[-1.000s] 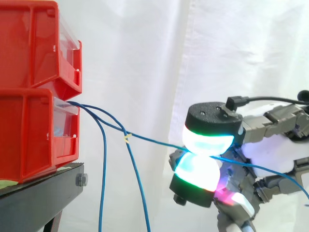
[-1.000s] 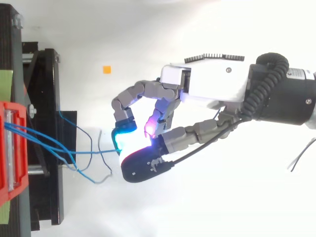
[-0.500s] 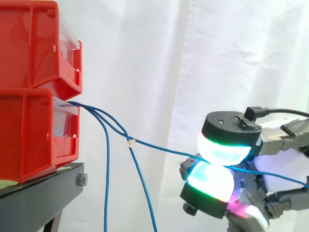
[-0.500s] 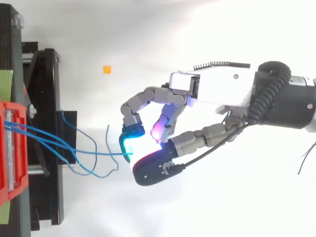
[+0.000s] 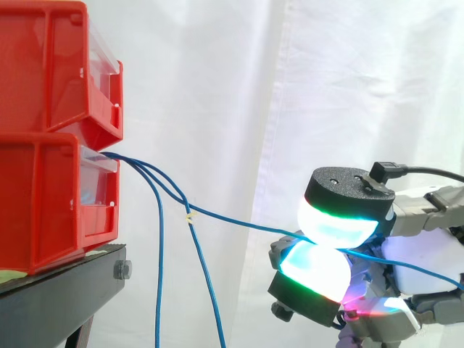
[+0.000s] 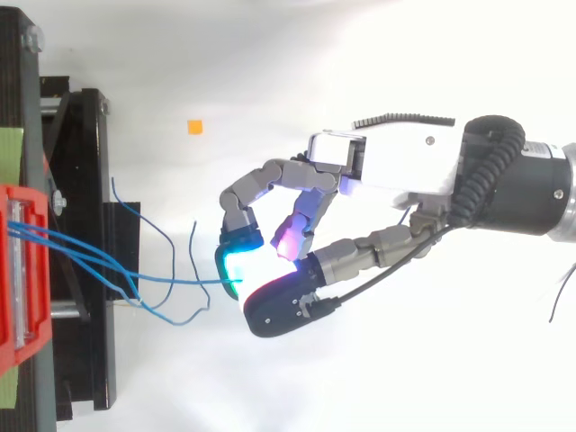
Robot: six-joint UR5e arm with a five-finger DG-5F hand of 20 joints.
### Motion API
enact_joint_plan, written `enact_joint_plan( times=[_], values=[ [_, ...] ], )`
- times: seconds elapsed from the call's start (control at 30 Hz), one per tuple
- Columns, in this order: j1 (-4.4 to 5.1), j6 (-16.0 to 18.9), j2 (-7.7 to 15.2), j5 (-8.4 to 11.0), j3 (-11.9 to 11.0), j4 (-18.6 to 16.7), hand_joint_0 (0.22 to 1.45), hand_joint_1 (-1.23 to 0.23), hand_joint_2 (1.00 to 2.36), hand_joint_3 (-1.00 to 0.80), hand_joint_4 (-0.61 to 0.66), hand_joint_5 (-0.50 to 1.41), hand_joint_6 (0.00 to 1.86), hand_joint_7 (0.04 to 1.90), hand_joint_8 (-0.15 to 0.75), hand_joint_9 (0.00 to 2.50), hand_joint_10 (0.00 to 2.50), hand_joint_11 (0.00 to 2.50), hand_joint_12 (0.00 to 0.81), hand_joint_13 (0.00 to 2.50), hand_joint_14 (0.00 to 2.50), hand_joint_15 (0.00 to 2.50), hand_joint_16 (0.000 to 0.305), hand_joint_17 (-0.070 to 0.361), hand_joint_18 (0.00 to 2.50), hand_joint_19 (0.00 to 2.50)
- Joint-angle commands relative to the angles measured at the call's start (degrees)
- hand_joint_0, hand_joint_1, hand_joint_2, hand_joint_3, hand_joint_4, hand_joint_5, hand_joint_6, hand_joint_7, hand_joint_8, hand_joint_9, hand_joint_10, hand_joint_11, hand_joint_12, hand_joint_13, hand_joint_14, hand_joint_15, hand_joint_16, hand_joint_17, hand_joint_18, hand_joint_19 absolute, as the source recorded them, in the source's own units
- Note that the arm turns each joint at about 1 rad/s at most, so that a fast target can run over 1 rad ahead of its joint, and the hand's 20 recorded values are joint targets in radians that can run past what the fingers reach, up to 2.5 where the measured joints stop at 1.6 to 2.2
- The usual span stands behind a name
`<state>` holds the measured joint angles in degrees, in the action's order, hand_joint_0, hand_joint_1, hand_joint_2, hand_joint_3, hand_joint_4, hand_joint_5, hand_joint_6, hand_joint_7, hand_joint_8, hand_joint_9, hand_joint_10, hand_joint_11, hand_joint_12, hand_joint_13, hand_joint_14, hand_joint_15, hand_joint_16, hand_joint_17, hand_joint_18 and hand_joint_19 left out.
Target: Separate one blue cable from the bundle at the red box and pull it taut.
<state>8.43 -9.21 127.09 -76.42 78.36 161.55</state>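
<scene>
Robot hand (image 6: 396, 162) at right of side view, curled shut: two glowing cyan-green fingertip pads (image 5: 337, 223) pressed together, pinching one thin blue cable (image 5: 239, 222). The free end trails off right behind the hand. The pinched cable runs up-left to the lower red plastic box (image 5: 43, 203), passing a small yellow tag (image 5: 190, 215) where it crosses another strand. Two other blue cables (image 5: 159, 254) hang straight down from the same box mouth, well apart from the hand. Black stand (image 5: 58, 297) is under the bins, white curtain (image 5: 217, 87) behind.

Progress: separation looks done, one strand is out of the bundle. It shows a slight sag, so probably not fully taut; more pull away from the box is left.
</scene>
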Motion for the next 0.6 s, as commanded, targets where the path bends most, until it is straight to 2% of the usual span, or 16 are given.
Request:
enact_joint_plan(
  times=[0.0,0.23,0.3,0.37,0.43,0.47,0.53,0.57],
  values=[
    [0.01,-0.5,0.0,-0.04,0.0,-0.8,0.59,-0.75,1.03,-0.05,-0.11,-0.08,0.83,1.33,0.377,1.29,0.03,1.05,0.425,1.04,0.02,0.56,0.052,0.117,0.99,0.59],
    [0.01,-0.5,0.0,-0.22,0.1,-3.1,0.59,-0.75,1.03,-0.05,-0.1,-0.07,0.83,1.34,0.385,1.33,0.03,1.1,0.43,1.07,0.02,0.57,0.053,0.119,1.01,0.58],
    [0.01,-0.5,0.0,-0.22,0.0,-3.3,0.59,-0.75,1.03,-0.05,-0.09,-0.08,0.83,1.33,0.385,1.35,0.03,1.37,0.44,1.17,0.02,0.68,0.053,0.119,1.01,0.59],
    [0.09,-0.5,0.0,0.04,0.0,-3.2,0.6,-0.74,1.03,-0.06,-0.09,-0.08,0.83,1.33,0.368,1.36,0.03,1.58,0.443,1.27,0.02,0.86,0.053,0.119,1.02,0.6],
    [0.09,-0.5,-0.1,0.04,0.0,-3.2,0.6,-0.74,1.03,-0.06,-0.08,-0.08,0.83,1.32,0.36,1.37,0.02,1.9,0.423,1.37,0.02,1.18,0.053,0.119,1.03,0.63],
    [0.09,-0.5,0.0,0.04,0.0,-3.2,0.6,-0.74,1.03,-0.06,-0.08,-0.08,0.83,1.32,0.357,1.37,0.02,1.94,0.419,1.37,0.02,1.22,0.053,0.119,1.03,0.65],
    [0.09,-0.5,0.0,0.04,0.0,-3.2,0.6,-0.73,1.03,-0.07,-0.08,-0.08,0.83,1.33,0.35,1.36,0.01,2.03,0.389,1.43,0.02,1.48,0.053,0.12,1.05,0.7],
    [0.09,-0.5,0.0,0.04,0.0,-3.2,0.6,-0.73,1.03,-0.07,-0.08,-0.08,0.83,1.33,0.343,1.36,0.01,2.06,0.397,1.44,0.01,1.51,0.054,0.121,1.05,0.71]
  ],
)
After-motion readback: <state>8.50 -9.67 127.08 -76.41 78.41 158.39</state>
